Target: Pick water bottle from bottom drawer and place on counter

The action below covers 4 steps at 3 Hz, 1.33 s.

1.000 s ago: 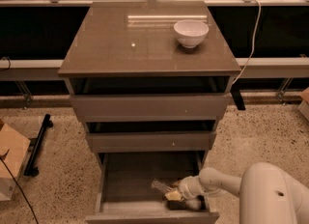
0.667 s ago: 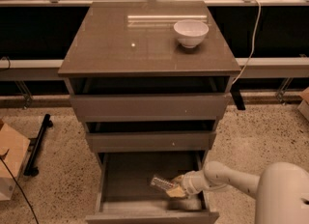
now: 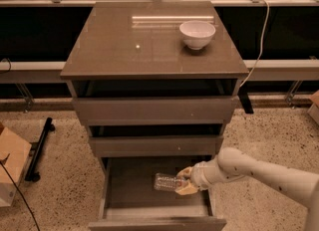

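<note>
The water bottle, clear and ribbed, lies on its side over the right half of the open bottom drawer. My gripper reaches in from the right, its tan fingers closed around the bottle's right end. The bottle looks held well above the drawer floor. The counter is the glossy grey-brown top of the cabinet, well above the gripper.
A white bowl stands on the counter's back right. The two upper drawers are slightly open and overhang the bottom one. A cardboard box and a black stand are on the floor at left. A cable hangs at right.
The gripper has closed on the bottle's end and drawn it well up and toward the drawer's middle; the arm has stretched further out from the right.
</note>
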Available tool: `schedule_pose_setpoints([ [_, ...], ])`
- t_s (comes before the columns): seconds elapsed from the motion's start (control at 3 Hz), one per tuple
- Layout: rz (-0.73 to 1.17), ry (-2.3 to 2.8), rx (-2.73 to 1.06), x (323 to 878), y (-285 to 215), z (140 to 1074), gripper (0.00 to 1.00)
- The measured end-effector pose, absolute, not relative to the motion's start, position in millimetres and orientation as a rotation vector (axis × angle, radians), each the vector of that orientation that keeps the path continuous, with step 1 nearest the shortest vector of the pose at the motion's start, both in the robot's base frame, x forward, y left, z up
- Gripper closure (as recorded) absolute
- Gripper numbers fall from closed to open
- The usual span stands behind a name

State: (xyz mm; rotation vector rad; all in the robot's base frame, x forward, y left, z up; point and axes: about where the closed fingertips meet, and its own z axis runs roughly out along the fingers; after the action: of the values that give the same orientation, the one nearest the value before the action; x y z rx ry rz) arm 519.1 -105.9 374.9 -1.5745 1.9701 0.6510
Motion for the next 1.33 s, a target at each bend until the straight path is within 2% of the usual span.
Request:
schedule_pose_setpoints([
  [0.67,0.37,1.675,-1.859,509.7,-123.9,595.1,1.0],
  [1.33,-0.04,1.422,-1.974,526.5,-124.9,777.5,1.0],
])
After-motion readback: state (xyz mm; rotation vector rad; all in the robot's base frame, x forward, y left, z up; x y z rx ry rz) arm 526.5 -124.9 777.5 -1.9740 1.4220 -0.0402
